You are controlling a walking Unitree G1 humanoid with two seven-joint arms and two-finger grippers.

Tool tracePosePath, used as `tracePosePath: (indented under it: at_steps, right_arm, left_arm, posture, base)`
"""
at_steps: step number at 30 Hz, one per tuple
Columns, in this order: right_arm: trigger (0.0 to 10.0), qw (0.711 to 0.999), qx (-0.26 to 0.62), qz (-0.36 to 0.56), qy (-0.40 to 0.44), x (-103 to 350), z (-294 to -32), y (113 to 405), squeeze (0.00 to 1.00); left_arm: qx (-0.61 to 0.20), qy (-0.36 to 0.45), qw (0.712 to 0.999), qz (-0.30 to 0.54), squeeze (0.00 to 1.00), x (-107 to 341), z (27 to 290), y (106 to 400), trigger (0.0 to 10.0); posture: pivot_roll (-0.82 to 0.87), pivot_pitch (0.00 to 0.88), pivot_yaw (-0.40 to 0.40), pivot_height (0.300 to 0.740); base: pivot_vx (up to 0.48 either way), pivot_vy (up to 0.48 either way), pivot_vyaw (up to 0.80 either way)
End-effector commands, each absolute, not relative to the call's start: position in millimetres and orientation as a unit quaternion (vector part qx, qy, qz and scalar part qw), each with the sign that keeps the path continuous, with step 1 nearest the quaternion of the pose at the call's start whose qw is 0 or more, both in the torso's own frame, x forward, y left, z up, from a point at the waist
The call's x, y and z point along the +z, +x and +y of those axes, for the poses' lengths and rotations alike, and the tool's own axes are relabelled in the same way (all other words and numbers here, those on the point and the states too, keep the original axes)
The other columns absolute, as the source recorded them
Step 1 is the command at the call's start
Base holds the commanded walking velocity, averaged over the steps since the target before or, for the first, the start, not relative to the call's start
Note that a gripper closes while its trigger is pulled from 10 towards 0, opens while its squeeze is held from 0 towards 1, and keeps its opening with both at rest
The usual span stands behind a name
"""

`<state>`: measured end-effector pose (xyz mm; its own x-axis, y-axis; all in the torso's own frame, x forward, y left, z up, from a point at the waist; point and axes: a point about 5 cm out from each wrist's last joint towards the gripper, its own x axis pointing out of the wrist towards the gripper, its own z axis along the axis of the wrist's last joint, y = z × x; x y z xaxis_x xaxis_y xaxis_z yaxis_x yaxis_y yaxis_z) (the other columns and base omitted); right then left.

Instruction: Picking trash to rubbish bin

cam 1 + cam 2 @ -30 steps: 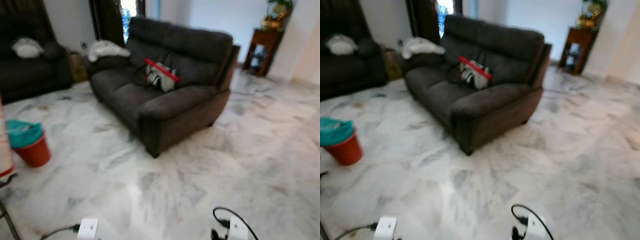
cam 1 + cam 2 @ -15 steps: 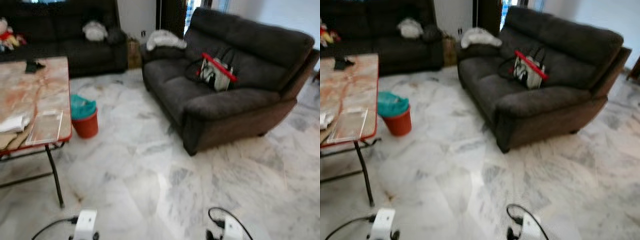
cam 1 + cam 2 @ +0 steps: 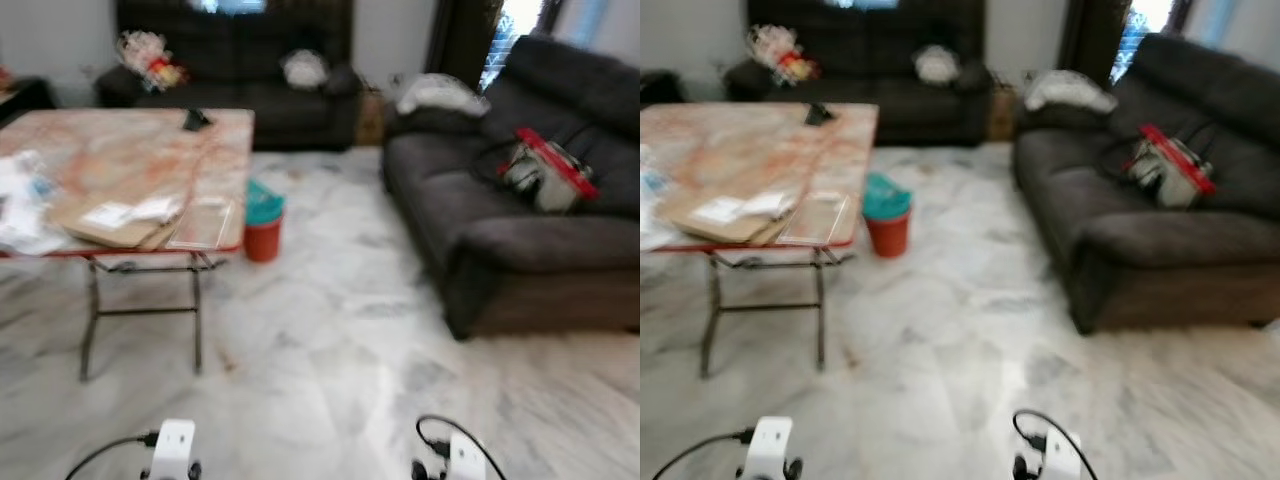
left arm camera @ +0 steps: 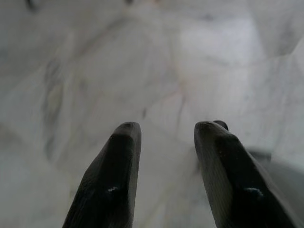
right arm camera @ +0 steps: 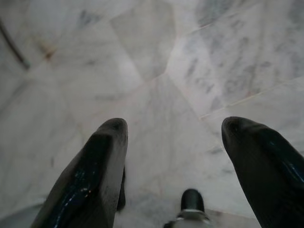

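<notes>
Marble floor (image 3: 330, 340) lies before us – both arms are moving, left gripper (image 4: 164, 142) and right gripper (image 5: 173, 142) empty, fingers apart; the bin (image 3: 263, 222) waits beside the table (image 3: 130, 160) holding paper trash (image 3: 20, 205)

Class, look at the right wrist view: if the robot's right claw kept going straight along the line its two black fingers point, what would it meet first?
Most likely the white grey-veined marble floor. The right claw points down at bare tiles with its fingers spread apart and nothing between them; how far off the floor lies is unclear.
</notes>
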<state>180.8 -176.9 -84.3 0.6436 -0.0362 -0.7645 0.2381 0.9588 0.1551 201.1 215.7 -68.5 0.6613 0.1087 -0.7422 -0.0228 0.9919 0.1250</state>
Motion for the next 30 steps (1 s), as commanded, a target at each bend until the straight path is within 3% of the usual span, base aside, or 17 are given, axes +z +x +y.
tracePosePath:
  at_steps: [1, 10, 25, 30]
  right_arm:
    - [10.0, 0.900, -0.077, 0.410, 0.125, -82.7, -176.4, 184.2, 0.00]
    - [10.0, 0.900, -0.078, 0.409, 0.128, -82.1, -175.4, 185.6, 0.00]
    - [10.0, 0.901, -0.085, 0.401, 0.143, -80.5, -176.4, 188.6, 0.00]
    - [10.0, 0.900, -0.085, 0.402, 0.144, -80.5, -176.4, 188.6, 0.00]
  left_arm:
    - [0.040, 0.055, 0.910, 0.409, 0.00, -66.3, 218.0, 204.6, 10.0]
    - [0.042, 0.054, 0.910, 0.409, 0.00, -66.5, 218.6, 204.1, 10.0]
    - [0.047, 0.043, 0.908, 0.415, 0.00, -68.3, 215.8, 202.3, 10.0]
    - [0.048, 0.043, 0.908, 0.415, 0.00, -68.4, 216.2, 202.1, 10.0]
  posture:
    - [0.13, 0.000, -0.031, 0.740]
    - [0.14, 0.000, -0.033, 0.740]
    - [0.14, 0.000, -0.040, 0.740]
    - [0.14, 0.000, -0.040, 0.740]
  base:
    - [0.000, 0.000, 0.80]
    - [0.000, 0.000, 0.76]
    - [0.000, 0.000, 0.00]
    - [0.000, 0.371, 0.00]
